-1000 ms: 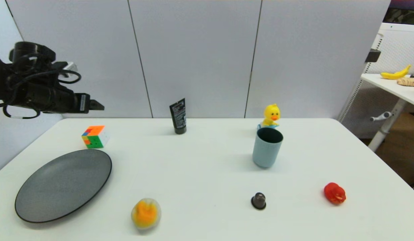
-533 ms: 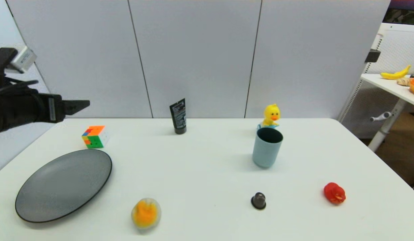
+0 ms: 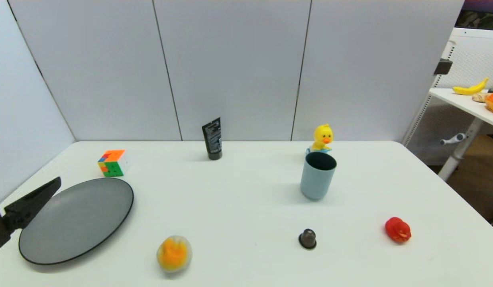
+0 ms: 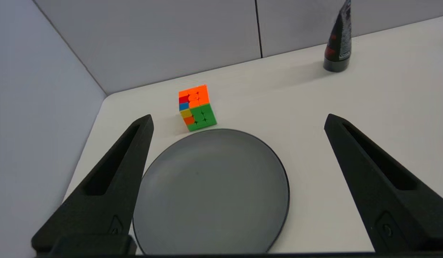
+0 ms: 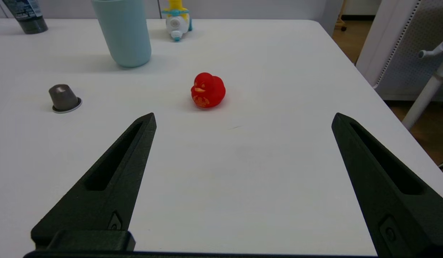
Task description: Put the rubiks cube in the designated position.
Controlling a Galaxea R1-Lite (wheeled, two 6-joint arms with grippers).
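The rubiks cube, with orange and green faces showing, rests on the white table at the back left, just behind the dark grey plate. In the left wrist view the rubiks cube stands beyond the far rim of the plate. My left gripper is open and holds nothing, low at the table's left edge on the near side of the plate. One of its fingers shows in the head view. My right gripper is open and holds nothing, over the table's near right part.
A black tube stands at the back centre. A blue cup stands in front of a yellow duck toy. Near the front lie an orange-yellow soft toy, a grey capsule and a red duck.
My left arm has come down and back from high above the table's back left corner to low at the left edge beside the plate. The cube has not moved.
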